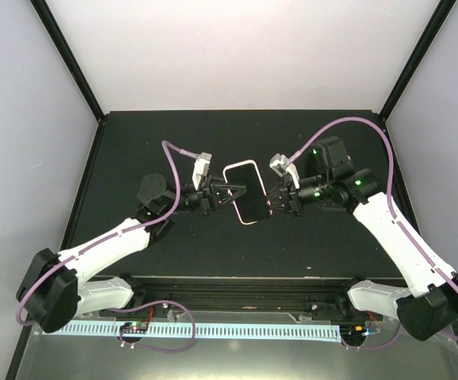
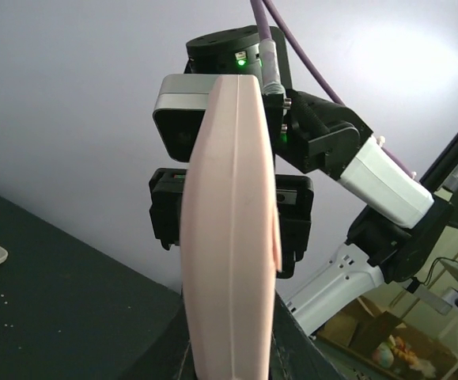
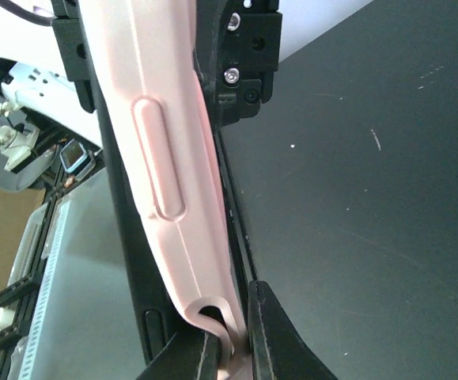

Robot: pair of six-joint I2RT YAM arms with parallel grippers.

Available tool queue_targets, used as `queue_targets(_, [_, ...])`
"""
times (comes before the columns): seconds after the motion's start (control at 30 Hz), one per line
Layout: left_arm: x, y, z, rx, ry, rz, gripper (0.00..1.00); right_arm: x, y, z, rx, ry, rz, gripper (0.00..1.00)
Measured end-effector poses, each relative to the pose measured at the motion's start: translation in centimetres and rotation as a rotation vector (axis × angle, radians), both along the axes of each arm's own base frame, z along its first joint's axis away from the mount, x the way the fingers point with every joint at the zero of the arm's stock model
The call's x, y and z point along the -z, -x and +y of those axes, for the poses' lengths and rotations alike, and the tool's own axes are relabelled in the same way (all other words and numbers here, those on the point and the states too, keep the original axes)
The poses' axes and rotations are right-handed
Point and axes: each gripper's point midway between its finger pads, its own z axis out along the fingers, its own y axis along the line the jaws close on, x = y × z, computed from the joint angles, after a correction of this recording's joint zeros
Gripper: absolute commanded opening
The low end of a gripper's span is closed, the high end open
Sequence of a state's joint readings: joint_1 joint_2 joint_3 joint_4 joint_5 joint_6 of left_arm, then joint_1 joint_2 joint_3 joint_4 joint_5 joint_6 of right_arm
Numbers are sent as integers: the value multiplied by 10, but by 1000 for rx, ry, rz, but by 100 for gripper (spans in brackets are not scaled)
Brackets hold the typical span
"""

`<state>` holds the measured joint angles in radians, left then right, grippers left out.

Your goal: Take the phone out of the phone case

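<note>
Black table (image 1: 213, 142) fills the enclosure floor. L arm (image 1: 110, 241) reaches in from near-left, R arm (image 1: 395, 229) from near-right, and the wrists meet over table ctr. Btwn them is the phone (image 1: 246, 194), dark face toward the top cam, sitting in its pink phone case (image 2: 232, 237). It's held up above the table, long axis running near-far w/ a slight tilt. Phone not out of the case yet.

L gripper (image 1: 230, 195) is clamped on the case's left edge; in its wrist view the case rises edge-on from btwn the fingers. R gripper (image 1: 272, 199) is clamped on the right edge, fingers (image 3: 280, 340) pinching the pink rim.

A raised side-button bump (image 3: 159, 158) shows on the case wall. Smallest: a curled pink lip (image 3: 213, 310) at the case end, right btwn the R fingers.
</note>
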<state>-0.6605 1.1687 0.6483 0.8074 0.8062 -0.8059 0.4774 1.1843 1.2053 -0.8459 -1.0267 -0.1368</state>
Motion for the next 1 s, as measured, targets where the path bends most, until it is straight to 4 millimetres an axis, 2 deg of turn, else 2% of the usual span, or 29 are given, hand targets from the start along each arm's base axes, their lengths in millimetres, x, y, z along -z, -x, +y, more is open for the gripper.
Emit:
queue_targets(0.07, [1,-6,-1,-2,-7,11,3,1,-4,-1,18,-2,4,1])
queue_targets(0.13, [2,-12,-2,-2,-15,21,11,2,-8,-1,36,-2,12,1])
queue_targets(0.2, [0,-16,-1,-2,-23,27,29,4,-13,-1,58,-5,22,1])
queue_targets(0.27, [3,-26,-1,-24,-41,51,52,7,-18,-1,76,-10,29,1])
queue_targets(0.3, [7,-35,-1,-50,-57,74,60,7,-20,0,83,-16,28,1])
queue_targets(0.4, [24,-57,2,-133,-113,140,74,13,-30,-3,122,-26,49,1])
queue_targets(0.57, [44,-83,25,-306,-204,170,76,31,-47,-18,215,-15,118,1])
queue_targets(0.77, [52,-96,45,-477,-304,142,75,52,-63,-35,346,51,175,1])
queue_targets(0.87, [70,-92,41,-509,-380,142,72,65,-71,-46,448,119,211,1])
queue_targets(1.0, [87,-74,21,-502,-471,102,72,86,-82,-71,624,228,279,1])
